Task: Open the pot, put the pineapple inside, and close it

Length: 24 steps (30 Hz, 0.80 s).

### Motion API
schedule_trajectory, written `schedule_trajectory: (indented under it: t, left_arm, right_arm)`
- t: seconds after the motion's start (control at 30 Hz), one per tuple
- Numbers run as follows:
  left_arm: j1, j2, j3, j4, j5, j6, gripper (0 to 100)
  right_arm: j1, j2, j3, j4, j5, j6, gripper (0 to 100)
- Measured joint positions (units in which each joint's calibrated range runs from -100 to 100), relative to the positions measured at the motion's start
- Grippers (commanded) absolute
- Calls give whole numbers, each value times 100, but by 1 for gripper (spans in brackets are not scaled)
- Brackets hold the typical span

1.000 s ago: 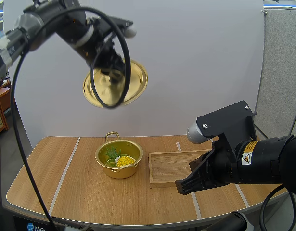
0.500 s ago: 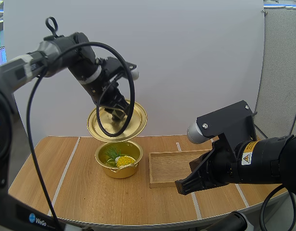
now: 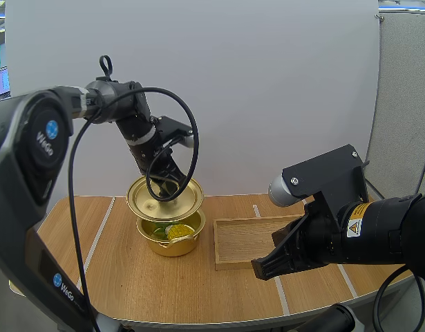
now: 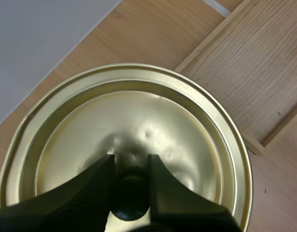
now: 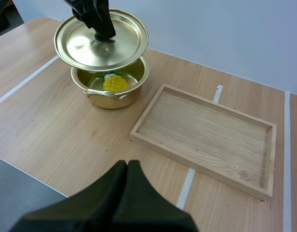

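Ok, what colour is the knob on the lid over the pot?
Black knob on a gold lid; clearest in the left wrist view, in the left pincer.

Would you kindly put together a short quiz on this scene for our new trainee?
1. True or false: the left gripper holds the lid just above the pot, not yet seated.
2. Fill in: the right gripper is ___, holding nothing.
3. The pineapple lies: A) in the right gripper; B) in the pot; C) on the lid.
Key: 1 true; 2 shut; 3 B.
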Motion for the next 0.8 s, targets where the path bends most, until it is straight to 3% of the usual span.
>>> schedule_trajectory:
  t: [0.8]
  left_arm:
    - [0,898,0,10,-571,-10,0]
  right_arm:
    - [0,0,0,0,0,0,0]
